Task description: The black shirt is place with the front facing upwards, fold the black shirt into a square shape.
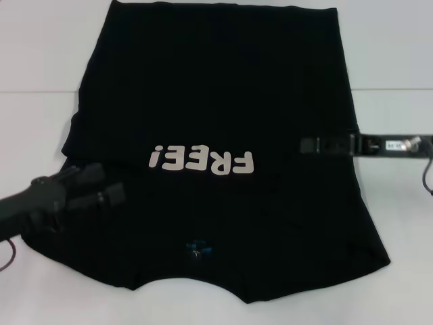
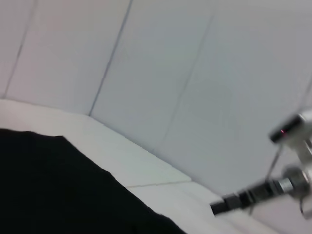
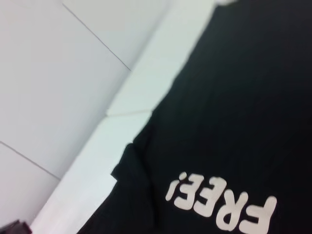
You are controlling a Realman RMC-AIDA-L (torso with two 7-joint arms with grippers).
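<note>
The black shirt (image 1: 223,88) lies spread flat on the white table (image 1: 40,54), front up. Its white "FREE!" print (image 1: 201,161) reads upside down to me, and the small blue neck tag (image 1: 198,248) is near my edge. My left gripper (image 1: 108,184) is well above the shirt's near left part by the sleeve, its two fingers apart with nothing seen between them. My right gripper (image 1: 310,144) reaches in from the right and lies at the shirt's right edge at mid height. The shirt also shows in the left wrist view (image 2: 53,190) and the right wrist view (image 3: 243,97).
The shirt covers most of the table's middle. Bare white table shows along the left (image 1: 34,101), the right (image 1: 399,81) and the near corners. A seam crosses the table on the right (image 1: 392,90). A cable hangs off the right arm (image 1: 426,177).
</note>
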